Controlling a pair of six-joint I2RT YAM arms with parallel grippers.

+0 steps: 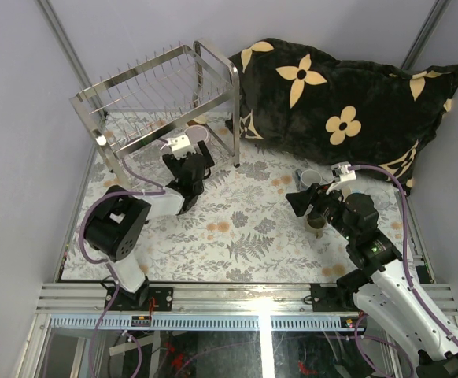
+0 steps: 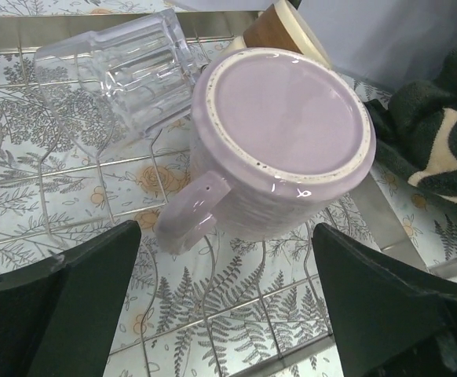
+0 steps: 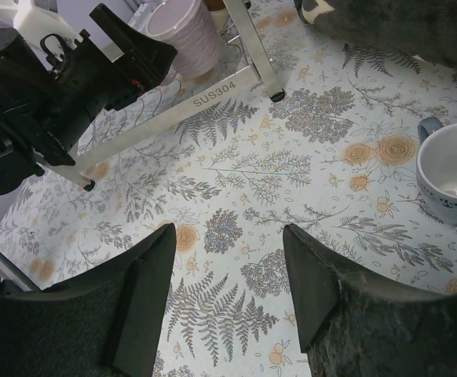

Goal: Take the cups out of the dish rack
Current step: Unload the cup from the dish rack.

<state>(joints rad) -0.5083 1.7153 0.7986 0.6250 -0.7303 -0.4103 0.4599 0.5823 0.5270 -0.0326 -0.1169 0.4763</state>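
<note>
Locate the dish rack (image 1: 160, 93) at the far left corner of the floral tablecloth (image 1: 245, 236), close to the left wall panel (image 1: 24, 118). The rack's right legs stand just beside the black flowered pillow (image 1: 347, 102), which fills the far right of the cloth. The open room for moving is the bare cloth between the two arms. It is bounded by the rack at far left and by the pillow at far right.

Left gripper (image 2: 224, 314): you find it low at the near side of the rack, reaching in beneath the upper tier of tines. Its jaws are spread wide. The fingers (image 2: 63, 306) stand one on each side of the pale lilac mug (image 2: 279, 141) and short of it. Neither finger touches the mug, and nothing is held.

The mug stands upside down on the rack's lower wire grid, handle turned toward the gripper. The clear glass (image 2: 122, 75) lies on its side on the same grid, against or just beside the mug's far left; you cannot tell which. The cream-and-brown cup (image 2: 279, 27) shows behind the mug at the grid's far edge, only partly in view.

Right gripper (image 3: 228, 275): it hovers over bare cloth right of centre, jaws parted, gripping nothing. The light blue mug (image 3: 452, 169) stands upright on the cloth, outside the rack, near this gripper and close to the pillow's edge.
</note>
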